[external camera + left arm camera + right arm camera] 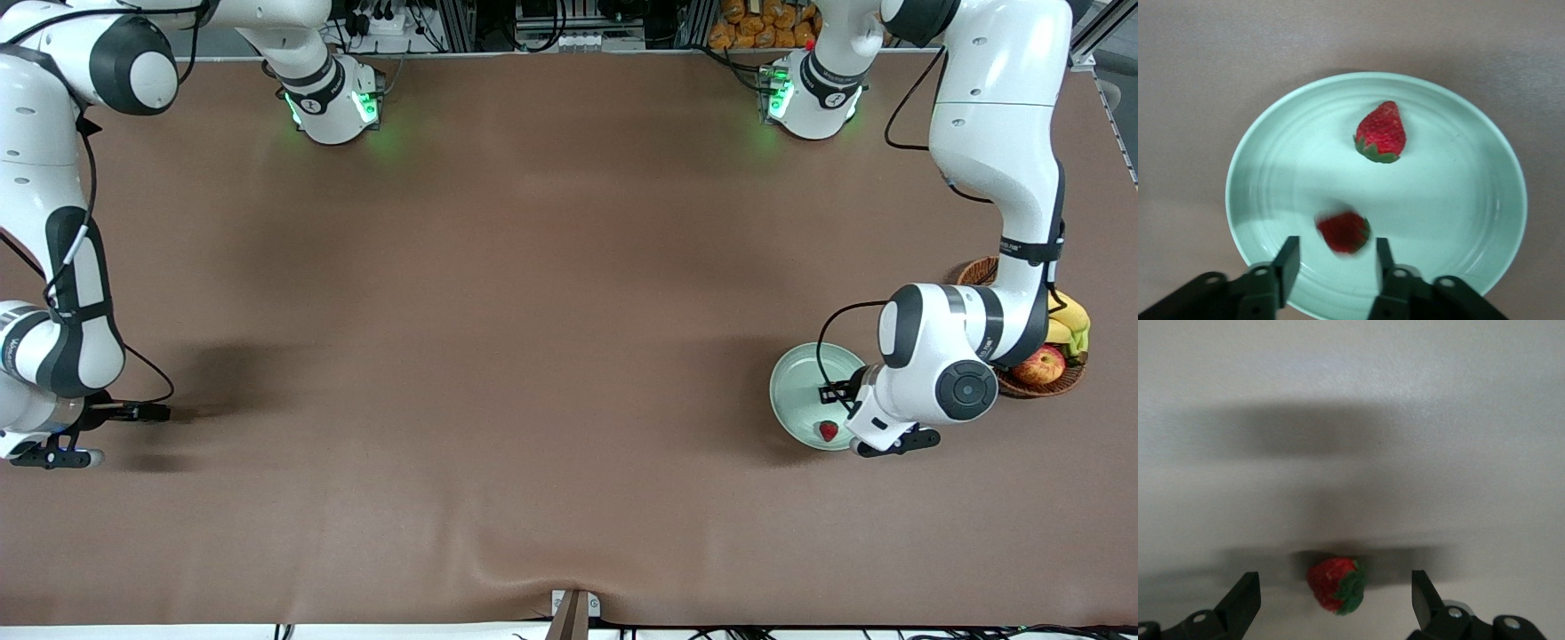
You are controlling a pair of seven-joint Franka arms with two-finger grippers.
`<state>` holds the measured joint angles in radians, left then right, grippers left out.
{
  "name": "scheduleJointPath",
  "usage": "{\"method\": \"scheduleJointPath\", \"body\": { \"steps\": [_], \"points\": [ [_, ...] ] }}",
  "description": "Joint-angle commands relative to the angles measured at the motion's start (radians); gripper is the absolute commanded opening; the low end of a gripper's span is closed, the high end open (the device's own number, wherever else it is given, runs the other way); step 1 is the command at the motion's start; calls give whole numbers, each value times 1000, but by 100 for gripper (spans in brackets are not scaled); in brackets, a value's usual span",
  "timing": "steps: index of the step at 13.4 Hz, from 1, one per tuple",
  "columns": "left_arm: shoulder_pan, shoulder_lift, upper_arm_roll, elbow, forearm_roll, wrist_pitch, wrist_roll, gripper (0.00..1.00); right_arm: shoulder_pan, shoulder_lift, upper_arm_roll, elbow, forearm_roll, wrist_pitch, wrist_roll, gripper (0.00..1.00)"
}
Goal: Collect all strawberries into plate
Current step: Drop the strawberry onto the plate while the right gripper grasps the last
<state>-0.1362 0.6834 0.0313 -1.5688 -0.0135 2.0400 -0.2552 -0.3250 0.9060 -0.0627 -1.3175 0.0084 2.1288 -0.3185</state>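
The pale mint-green plate (797, 380) lies toward the left arm's end of the table. One strawberry (828, 431) shows in it. In the left wrist view the plate (1458, 200) holds two strawberries: one sharp (1381, 132), one blurred (1343, 231) just off my open fingertips. My left gripper (1335, 263) is open over the plate's rim, mostly hidden under its wrist in the front view (889, 442). My right gripper (1333, 583) is open and low over the table at the right arm's end (53, 458). A third strawberry (1336, 585) lies on the table between its fingers, untouched.
A brown wicker basket (978, 269) with bananas (1067, 320) and a red-yellow apple (1040, 364) stands beside the plate, partly under the left arm. The brown table cloth (533, 356) fills the middle.
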Motion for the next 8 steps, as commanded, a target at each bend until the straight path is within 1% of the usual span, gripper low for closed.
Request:
{"method": "scheduleJointPath", "body": {
  "steps": [1,3,4,6,8],
  "points": [
    [13,-80,-2,-30,18,-10,1,100,-19,-2,17,-31,-8,26,15,100],
    [21,-145,-2,-22,18,-44,1,100,-19,-2,17,-37,-7,28,13,100],
    [24,-183,-4,-22,20,-46,1,100,-19,-2,17,-37,-7,28,7,90],
    [24,-254,-2,-19,20,-79,4,100,-19,-4,17,-39,-7,14,4,0],
    [24,-294,-2,-1,21,-102,4,100,-17,-7,17,-39,-7,14,-1,0]
  ]
}}
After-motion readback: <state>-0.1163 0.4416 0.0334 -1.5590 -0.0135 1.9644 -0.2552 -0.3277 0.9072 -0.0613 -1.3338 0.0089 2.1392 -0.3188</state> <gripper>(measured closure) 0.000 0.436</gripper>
